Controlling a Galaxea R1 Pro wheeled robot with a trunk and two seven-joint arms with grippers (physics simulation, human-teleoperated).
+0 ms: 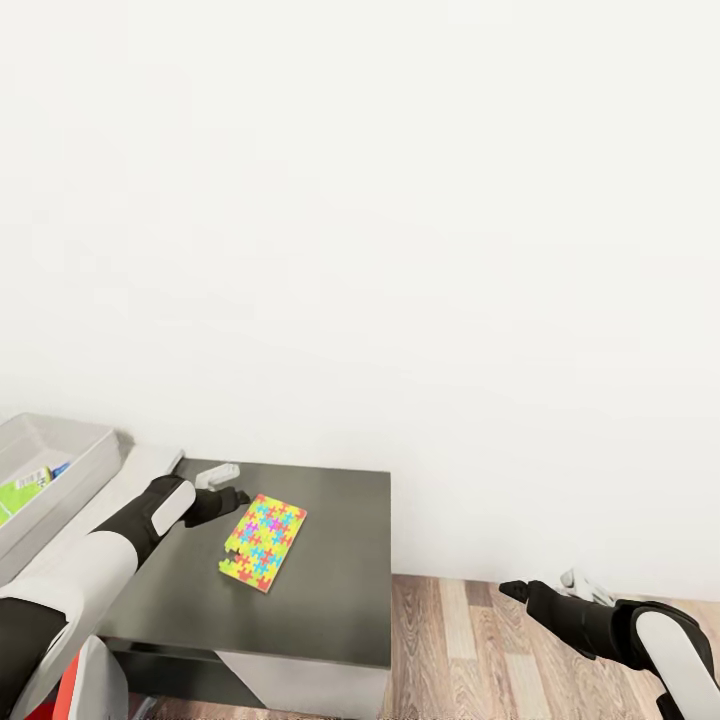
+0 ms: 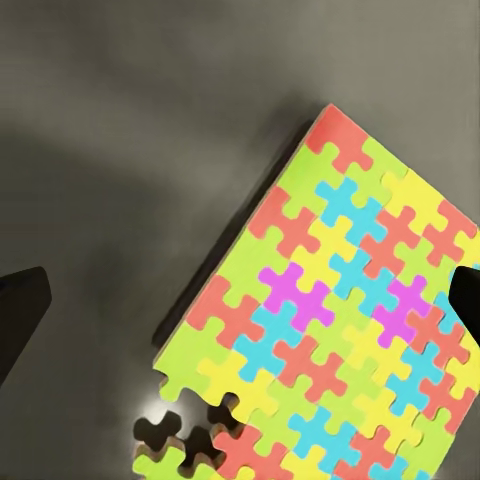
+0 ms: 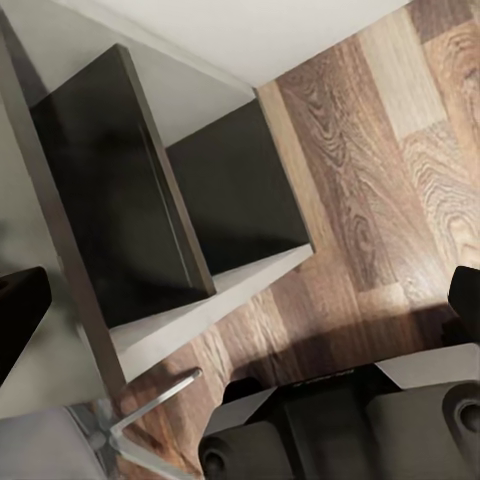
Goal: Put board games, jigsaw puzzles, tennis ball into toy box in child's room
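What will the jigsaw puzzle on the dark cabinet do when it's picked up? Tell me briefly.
The jigsaw puzzle looks thin and flat, so it is probably light and hard to get the fingers under. It is made of interlocking pieces, with a corner already gapped, so it may flex or shed pieces. It lies flat on the dark cabinet, so it won't roll.

Bright, flat render; wall overexposed; perhaps slight blur at fingertips.

Dark grey cabinet stands on the plank floor with one puzzle flat on top. Beside it, the table carries the toy box.
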